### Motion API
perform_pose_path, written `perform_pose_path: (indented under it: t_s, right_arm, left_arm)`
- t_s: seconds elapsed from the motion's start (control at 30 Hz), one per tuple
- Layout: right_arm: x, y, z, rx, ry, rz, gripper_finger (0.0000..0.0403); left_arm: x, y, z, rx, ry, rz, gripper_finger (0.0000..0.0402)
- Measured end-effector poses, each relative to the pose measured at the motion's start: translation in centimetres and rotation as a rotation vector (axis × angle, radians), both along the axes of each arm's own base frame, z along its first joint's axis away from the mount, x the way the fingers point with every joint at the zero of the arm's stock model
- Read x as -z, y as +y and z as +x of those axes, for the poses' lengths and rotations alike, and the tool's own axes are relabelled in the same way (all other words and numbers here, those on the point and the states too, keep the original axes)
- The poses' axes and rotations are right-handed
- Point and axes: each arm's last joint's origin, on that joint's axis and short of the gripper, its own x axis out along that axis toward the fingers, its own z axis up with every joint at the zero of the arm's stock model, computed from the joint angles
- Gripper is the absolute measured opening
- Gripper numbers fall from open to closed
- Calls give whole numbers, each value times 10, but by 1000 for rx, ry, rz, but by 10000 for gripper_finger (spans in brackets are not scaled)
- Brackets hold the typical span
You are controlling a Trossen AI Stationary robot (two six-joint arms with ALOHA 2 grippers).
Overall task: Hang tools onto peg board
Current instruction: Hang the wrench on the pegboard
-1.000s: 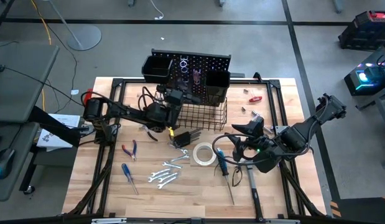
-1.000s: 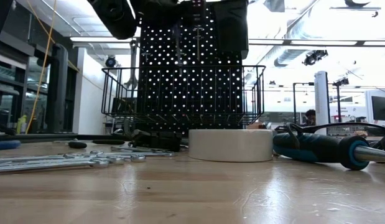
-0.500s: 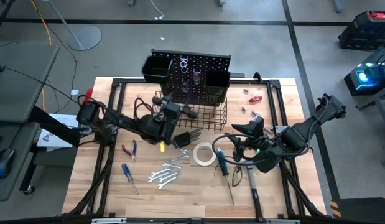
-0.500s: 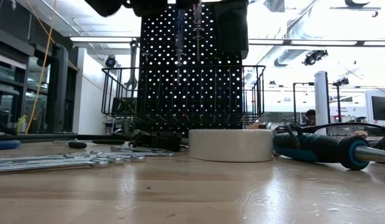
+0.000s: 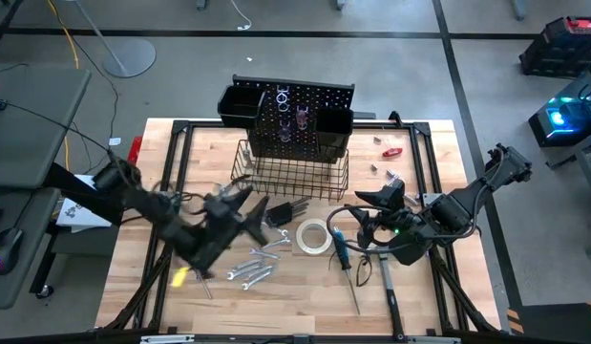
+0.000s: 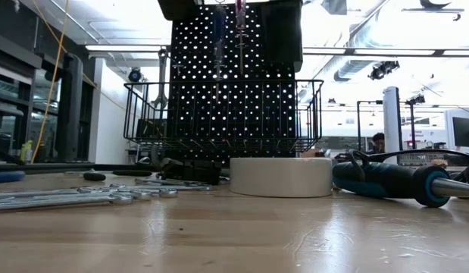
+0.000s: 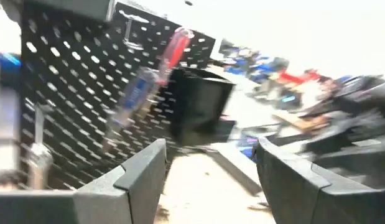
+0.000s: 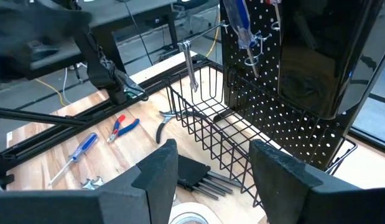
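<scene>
Over the table's left half I have the left gripper (image 5: 240,212), jaws apart and empty, high up. The right gripper (image 5: 364,218) hangs open and empty beside the tape roll (image 5: 313,237). On the peg board (image 5: 300,119) at the back edge, two screwdrivers (image 7: 156,74) already hang. I judge I'm between hangs: next I must settle over one wrench and close. The left arm smears in the high view, so exact fingertip position is unclear.
</scene>
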Motion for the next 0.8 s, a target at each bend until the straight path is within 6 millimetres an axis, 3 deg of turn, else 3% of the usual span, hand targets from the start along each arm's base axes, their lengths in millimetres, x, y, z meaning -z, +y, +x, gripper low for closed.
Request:
perform_pose_path:
  t_s: [0.27,0.37,0.43,0.5,0.63,0.7,0.8]
  right_arm:
    - [-2,1,2,-11,-11,-9,188]
    - [-3,2,2,-14,-18,-2,188]
    - [-3,2,3,-17,-26,7,188]
    - [-4,2,3,-17,-31,10,188]
    - [-3,3,3,-37,-23,29,188]
    - [-3,3,4,-51,-15,40,188]
    - [-3,4,4,-69,-5,54,188]
  left_arm:
    - [-35,-9,-44,183,-253,-111,229]
    - [-42,-13,-40,344,-420,-98,229]
    - [-43,-12,-25,549,-478,-94,229]
    - [-40,-3,-4,779,-372,-156,229]
    - [-30,26,18,1126,160,-328,224]
    - [-21,32,16,1227,377,-418,223]
    - [2,25,-3,1235,666,-485,223]
